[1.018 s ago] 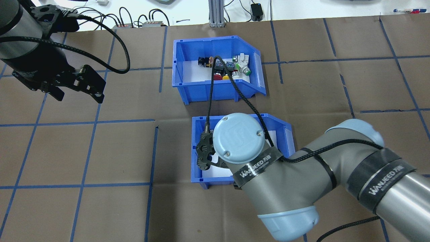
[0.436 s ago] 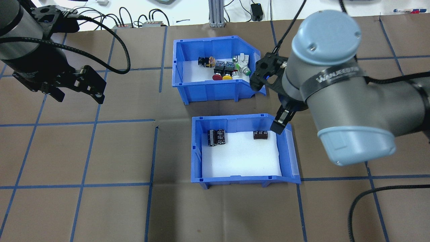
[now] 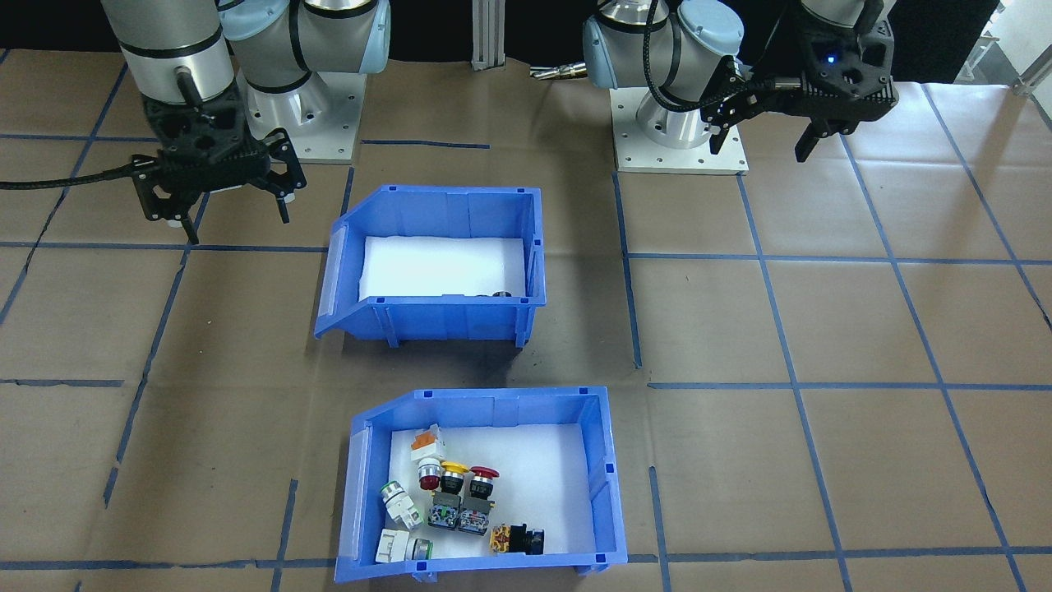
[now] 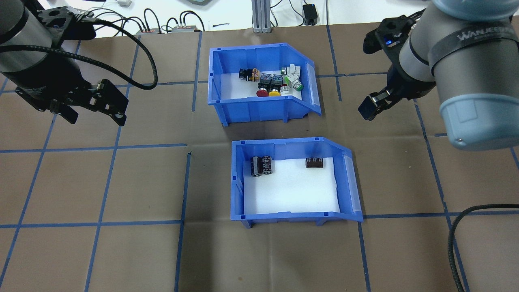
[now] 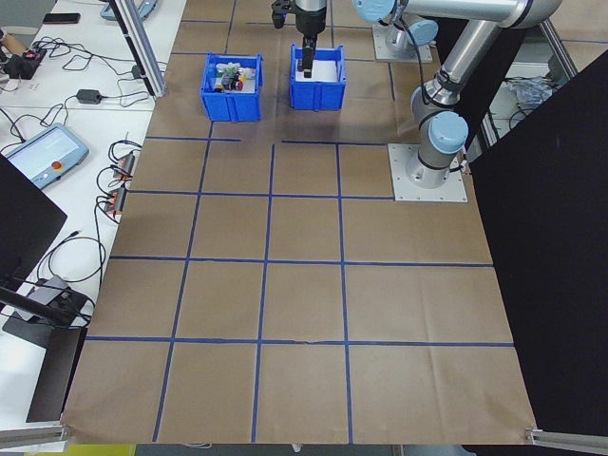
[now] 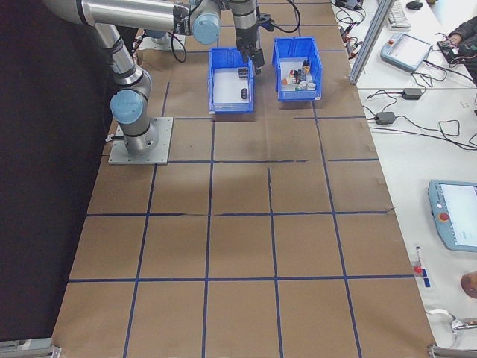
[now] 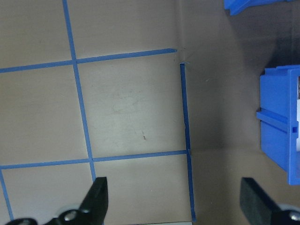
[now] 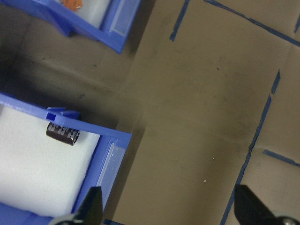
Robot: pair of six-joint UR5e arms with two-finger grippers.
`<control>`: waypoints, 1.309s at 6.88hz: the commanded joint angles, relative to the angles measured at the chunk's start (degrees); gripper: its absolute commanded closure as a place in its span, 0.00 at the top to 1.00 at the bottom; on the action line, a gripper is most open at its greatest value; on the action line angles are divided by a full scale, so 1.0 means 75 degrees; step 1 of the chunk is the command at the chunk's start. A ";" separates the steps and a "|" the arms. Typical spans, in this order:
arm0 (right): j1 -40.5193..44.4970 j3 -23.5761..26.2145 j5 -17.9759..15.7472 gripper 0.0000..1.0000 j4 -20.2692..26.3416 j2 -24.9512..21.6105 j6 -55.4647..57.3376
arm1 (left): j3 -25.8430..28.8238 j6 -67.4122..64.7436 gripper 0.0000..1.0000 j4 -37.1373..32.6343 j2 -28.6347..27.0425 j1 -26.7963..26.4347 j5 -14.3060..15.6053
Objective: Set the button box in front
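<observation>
Button box [image 4: 259, 85] sits on the far row of the desk [image 4: 121, 182] from the robot, its sloped open end toward the robot's right; the switches [image 4: 272, 81] lie loose on the white foam, bunched at that sloped end. Second bin [image 4: 294, 182], same blue and holding only black cylinders [image 4: 261, 166], stands just nearer the robot, apart from the first by a narrow strip of paper.

Neither gripper holds anything. Right gripper [image 4: 375, 103] hangs with jaws spread wide off the button box's sloped end, above bare desk. Left gripper [image 4: 91, 103] hovers well to the other side, also wide.

You judge whether "front" is met — seen from the operators' side the button box is the nearer bin, so it may already be in place; from the robot's side it is the farther one.

Room for moving:
- bare paper lies to either side of both bins
- the tight spot is the gap between the bins — a slide along that line risks nudging the second bin
- the box's tall side walls look like the ready grip edges; the sloped lip looks poorer
</observation>
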 commanded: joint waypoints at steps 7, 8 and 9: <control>-0.0068 -0.1731 0.0322 1.00 0.2103 0.0885 0.3010 | 0.0000 -0.0010 1.00 -0.0002 0.0001 0.0000 -0.0044; -0.0068 -0.1731 0.0310 1.00 0.2103 0.0873 0.3010 | 0.0000 -0.0010 1.00 -0.0013 0.0001 0.0000 -0.0044; -0.0068 -0.1731 0.0310 1.00 0.2103 0.0873 0.3010 | 0.0000 -0.0010 1.00 -0.0013 0.0001 0.0000 -0.0044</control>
